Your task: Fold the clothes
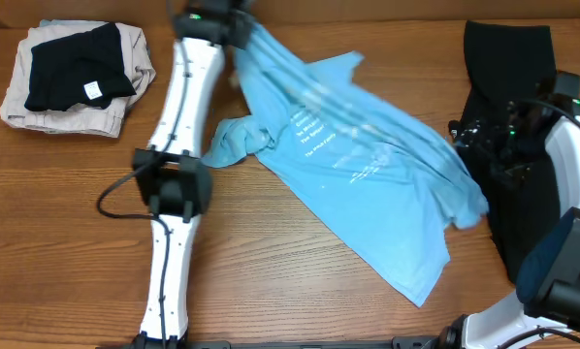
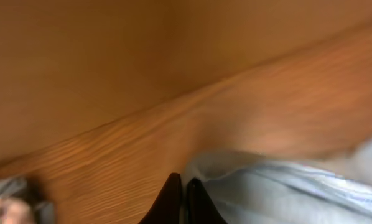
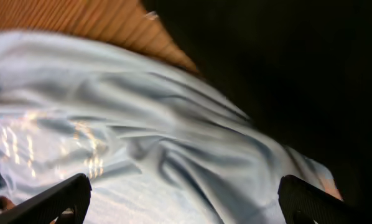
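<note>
Pinching the light blue fabric T-shirt (image 1: 368,174) with my left claw (image 2: 181,194), I'm flattening it; my left claw should let go next.

Overhead: light blue T-shirt (image 1: 368,165) is smeared with blur through its middle. Its white print (image 1: 314,131) is too small to read. Black garment (image 1: 503,58), at the right edge of the table (image 1: 77,242), is partly covered by the right arm (image 1: 571,145).
Left wrist: whole view blurred. Left gripper (image 2: 182,190) is cut off by the bottom edge.
Right wrist: right gripper (image 3: 186,193) fingers (image 3: 61,199) are cropped at the bottom edge. Cloth is soft-focus.
</note>
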Robot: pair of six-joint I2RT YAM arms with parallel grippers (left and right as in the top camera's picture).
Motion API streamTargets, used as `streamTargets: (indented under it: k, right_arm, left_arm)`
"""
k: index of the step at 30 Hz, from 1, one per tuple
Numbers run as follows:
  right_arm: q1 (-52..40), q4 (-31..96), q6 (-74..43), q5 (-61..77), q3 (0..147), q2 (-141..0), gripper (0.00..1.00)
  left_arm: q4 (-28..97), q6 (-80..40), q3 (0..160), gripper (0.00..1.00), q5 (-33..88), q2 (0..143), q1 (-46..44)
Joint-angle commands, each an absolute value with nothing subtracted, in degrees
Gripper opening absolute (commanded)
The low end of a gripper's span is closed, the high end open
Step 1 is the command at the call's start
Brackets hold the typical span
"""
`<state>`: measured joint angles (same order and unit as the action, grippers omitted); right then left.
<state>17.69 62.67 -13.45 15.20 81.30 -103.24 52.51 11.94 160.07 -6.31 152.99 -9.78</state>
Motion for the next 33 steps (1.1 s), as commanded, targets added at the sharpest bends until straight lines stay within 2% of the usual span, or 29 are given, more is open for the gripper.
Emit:
streamTargets:
  k: [1, 6, 7, 8, 9, 10, 11, 19, 27, 33]
  right_arm:
    - [14.5, 62.2, -13.0, 15.7, 81.8, -103.0, 1.00]
    - [9.6, 62.0, -13.1, 15.7, 81.8, -103.0, 1.00]
    - [8.9, 62.0, -13.1, 15.7, 81.8, -103.0, 1.00]
    - [8.4, 62.0, -13.3, 15.7, 81.8, -103.0, 1.00]
    - [8.1, 62.0, -13.5, 15.7, 81.8, -103.0, 1.00]
    - [7.9, 62.0, -13.5, 15.7, 81.8, -103.0, 1.00]
    - [7.9, 62.3, -13.5, 15.8, 81.8, -102.9, 1.00]
    - [8.0, 67.2, -13.5, 15.7, 82.5, -96.2, 1.00]
    - [7.9, 74.9, -15.4, 14.7, 82.5, -77.9, 1.00]
    - [6.6, 79.7, -21.6, 10.3, 80.1, -63.7, 1.00]
  left_arm:
    - [53.2, 10.0, 161.3, 0.04, -6.9, 150.2, -7.1]
    - [60.9, 6.4, 162.2, 0.04, -10.7, 150.2, -2.6]
    - [62.5, 6.3, 162.4, 0.07, -10.7, 150.1, -2.0]
    - [63.9, 6.3, 162.6, 0.21, -10.7, 150.1, -1.4]
    - [65.2, 6.3, 162.8, 0.51, -10.7, 149.8, -1.0]
    - [66.3, 6.3, 162.9, 0.87, -10.7, 149.6, -0.7]
    - [67.3, 6.1, 162.9, 1.00, -10.7, 149.0, -0.5]
    - [72.8, 5.5, 162.9, 1.00, -10.5, 134.3, -0.6]
    - [82.1, 5.1, 162.9, 1.00, -5.1, 112.7, -0.6]
    - [94.5, 0.3, 162.9, 1.00, -3.2, 105.9, -0.6]
